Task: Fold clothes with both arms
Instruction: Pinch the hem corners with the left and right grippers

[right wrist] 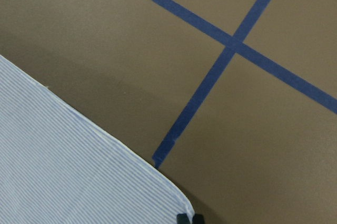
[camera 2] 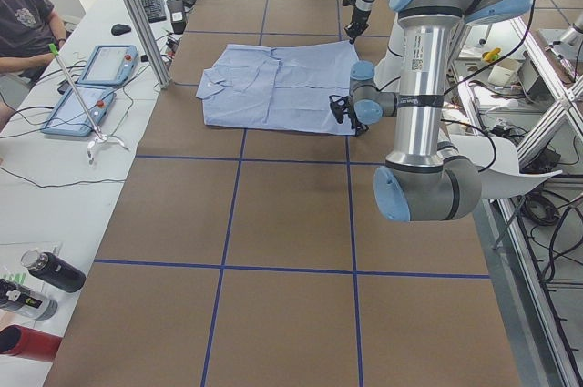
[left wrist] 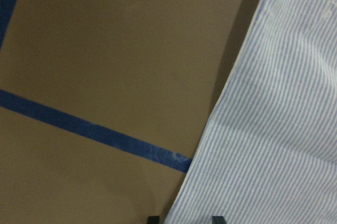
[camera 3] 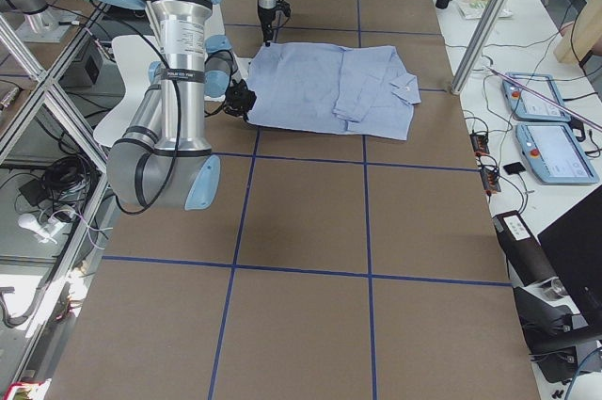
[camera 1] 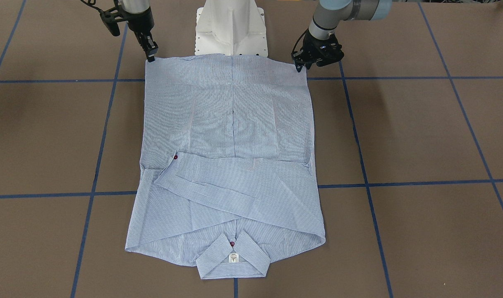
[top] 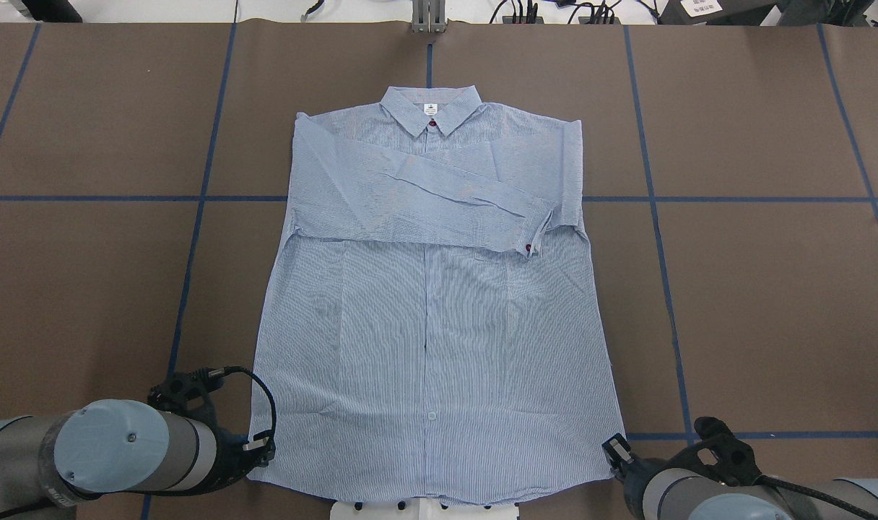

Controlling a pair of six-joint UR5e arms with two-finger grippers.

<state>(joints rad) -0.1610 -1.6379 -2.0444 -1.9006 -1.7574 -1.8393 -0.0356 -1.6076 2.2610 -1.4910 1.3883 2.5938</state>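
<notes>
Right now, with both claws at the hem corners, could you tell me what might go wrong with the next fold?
1. The right claw seems to pinch only the very tip of the shirt at its hem corner; so thin a bite may slip on lifting.
2. The left claw has its tips apart astride the side edge, so the corners may rise unevenly and skew the fold.
3. The sleeve lies loose across the chest and could slide.

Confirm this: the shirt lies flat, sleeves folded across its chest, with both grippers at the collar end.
Wrong in one point. The left gripper and right gripper sit at the hem corners of the shirt, opposite the collar, as the front-facing view shows.
</notes>
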